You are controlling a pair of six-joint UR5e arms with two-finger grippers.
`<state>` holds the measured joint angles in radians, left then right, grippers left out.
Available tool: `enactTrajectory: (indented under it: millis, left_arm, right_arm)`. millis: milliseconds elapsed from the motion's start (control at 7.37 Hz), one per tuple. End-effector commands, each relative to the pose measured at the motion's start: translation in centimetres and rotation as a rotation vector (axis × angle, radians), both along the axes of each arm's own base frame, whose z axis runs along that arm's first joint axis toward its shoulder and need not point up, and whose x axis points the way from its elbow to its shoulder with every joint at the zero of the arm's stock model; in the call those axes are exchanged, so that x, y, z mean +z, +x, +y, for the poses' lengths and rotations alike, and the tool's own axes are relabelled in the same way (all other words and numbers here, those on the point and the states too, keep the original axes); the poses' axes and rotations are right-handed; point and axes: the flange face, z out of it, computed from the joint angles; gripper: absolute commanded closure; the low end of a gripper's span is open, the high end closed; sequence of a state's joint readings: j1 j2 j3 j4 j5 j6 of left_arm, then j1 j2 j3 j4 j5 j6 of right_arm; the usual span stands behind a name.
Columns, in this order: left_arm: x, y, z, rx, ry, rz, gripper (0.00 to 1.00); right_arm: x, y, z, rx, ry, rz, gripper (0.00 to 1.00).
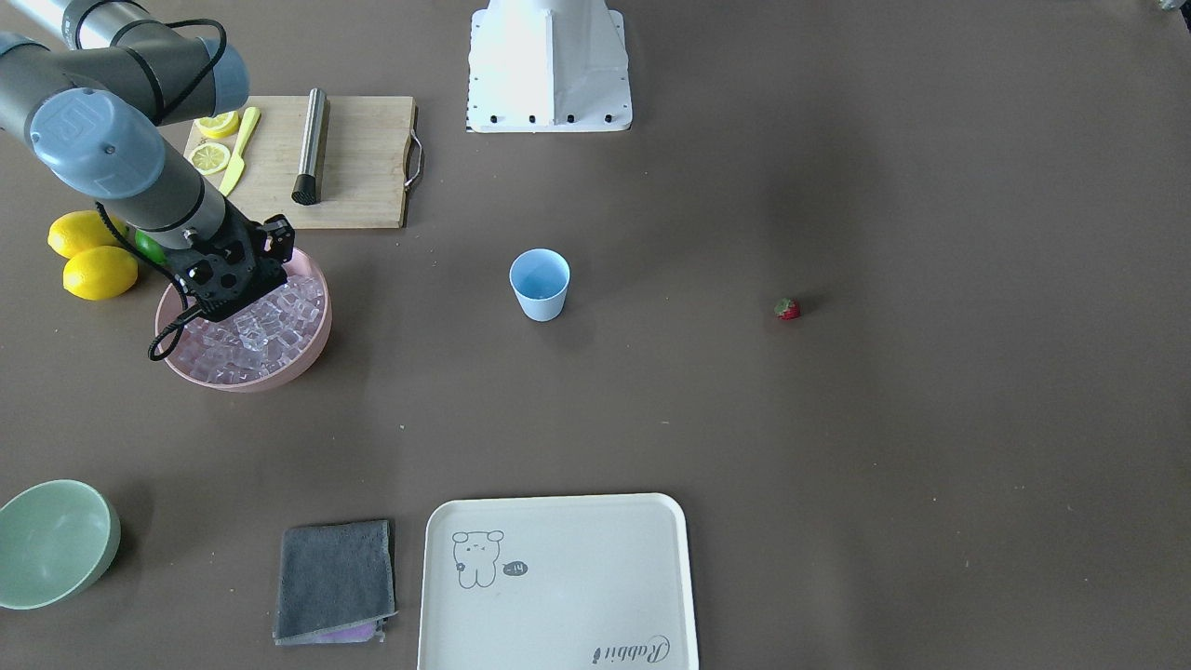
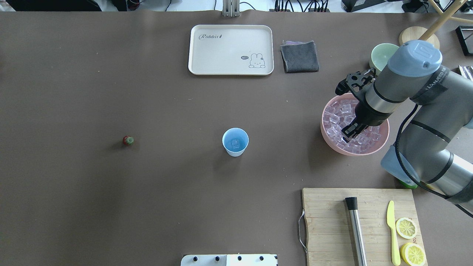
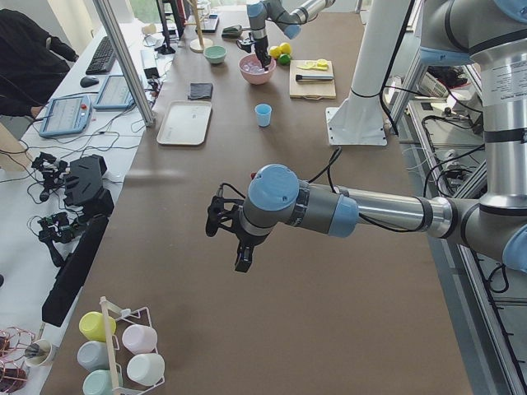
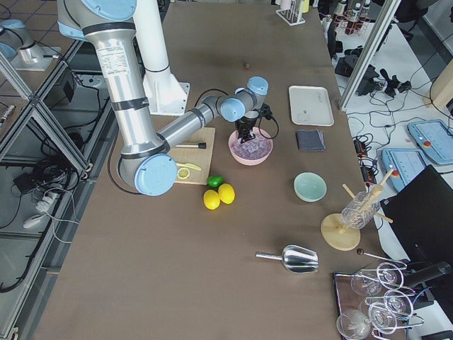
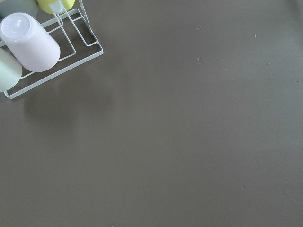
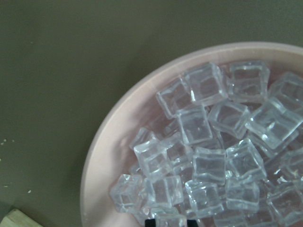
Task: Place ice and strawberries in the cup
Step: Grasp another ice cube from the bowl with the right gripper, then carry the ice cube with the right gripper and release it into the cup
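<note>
Ice: in pink bowl, 1 cube in cup.
Right gripper: tips in ice, grip unclear.
Left gripper: empty, open/closed state unclear.
Strawberry: apart from cup.

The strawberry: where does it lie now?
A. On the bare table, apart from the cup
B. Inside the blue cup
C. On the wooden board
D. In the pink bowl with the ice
A: the overhead view shows the strawberry alone on the table, well to one side of the cup and touching nothing else.
</note>
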<state>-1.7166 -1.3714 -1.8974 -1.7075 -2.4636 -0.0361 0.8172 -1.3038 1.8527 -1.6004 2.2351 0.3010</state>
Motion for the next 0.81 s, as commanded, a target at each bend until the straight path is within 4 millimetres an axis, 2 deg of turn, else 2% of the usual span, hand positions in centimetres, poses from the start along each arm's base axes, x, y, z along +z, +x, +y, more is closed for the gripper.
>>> enactTrajectory:
  millis: [0, 136, 407, 678]
  left_arm:
    - [0.3, 0.0, 0.0, 0.0, -0.005, 0.001, 0.02]
    - [0.7, 0.0, 0.2, 0.0, -0.014, 0.002, 0.02]
    - [1.5, 0.1, 0.3, 0.002, -0.03, 0.004, 0.02]
    - [2.0, 0.1, 0.4, 0.003, -0.035, 0.004, 0.02]
  right_arm:
    - [-5.0, 0.9, -0.3, 0.057, -0.033, -0.042, 1.0]
    - [-8.9, -1.2, -0.4, 0.099, -0.082, -0.055, 1.0]
    - [-16.3, -7.0, 0.3, 0.178, -0.17, -0.09, 1.0]
    - [-20.9, -12.3, 2.1, 0.249, -0.217, -0.085, 1.0]
